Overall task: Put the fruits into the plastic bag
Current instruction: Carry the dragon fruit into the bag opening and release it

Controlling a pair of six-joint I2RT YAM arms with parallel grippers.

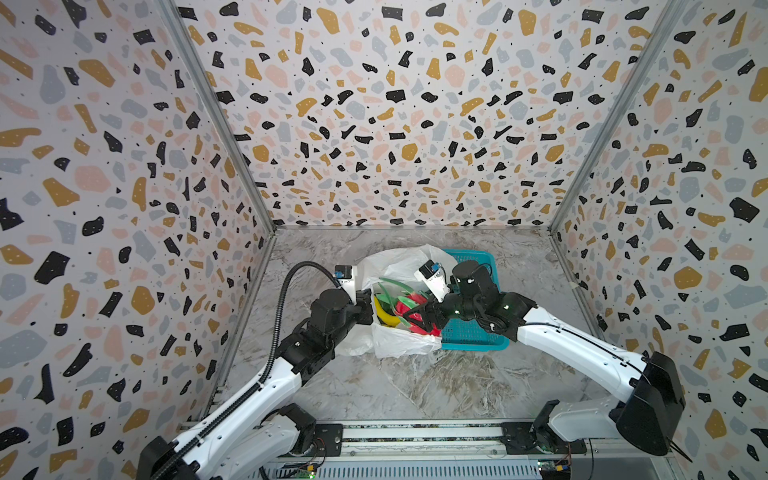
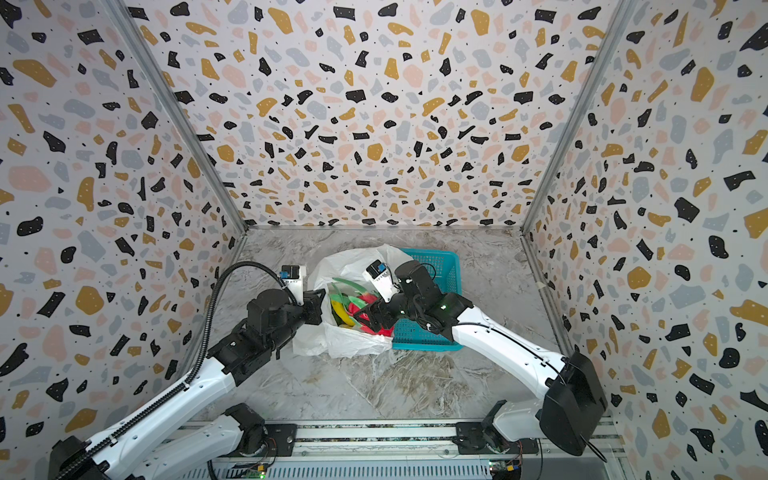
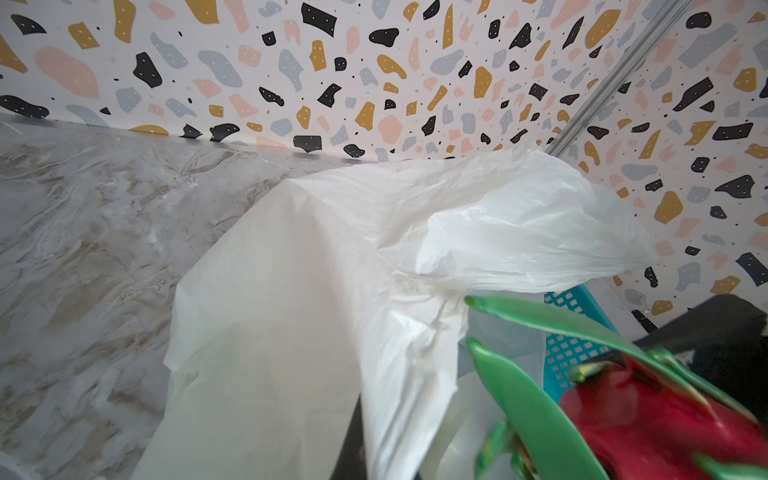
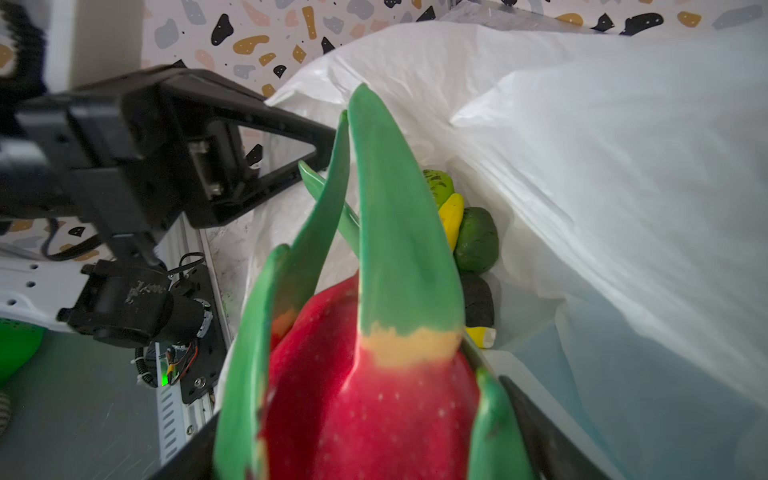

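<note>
Terrazzo-patterned walls box in a grey marbled surface (image 1: 415,386) in both top views, with a metal rail along the near edge. At mid-surface the bag (image 1: 399,345), thin, white and crinkled, stands open beside a teal mesh basket (image 1: 473,336) that touches its right side. The left end effector (image 1: 365,306) is clenched on the bag's left rim, holding the mouth open. The right end effector (image 1: 419,318) reaches over the basket into the mouth, its jaws set wide around the red dragon fruit (image 1: 405,307), whose long green scales fan out above the rim; a curved yellow banana (image 1: 384,313) lies in the bag just left of it. The left wrist view shows smooth translucent film (image 3: 291,311) draped from the pinched rim and creasing further along, with the basket's grid (image 3: 569,353) behind and the glossy fruit (image 3: 648,419) with pointed green scales close by. The right wrist view has the dragon fruit (image 4: 365,399) filling the middle, speckled red skin fading to cream, then green at the blade-shaped scales, held between dark fingers (image 4: 540,432); deeper in the bag lie the banana (image 4: 452,216) and a matte, rounded dark green fruit (image 4: 477,241), and the black left end effector (image 4: 320,141) meets the rim.
</note>
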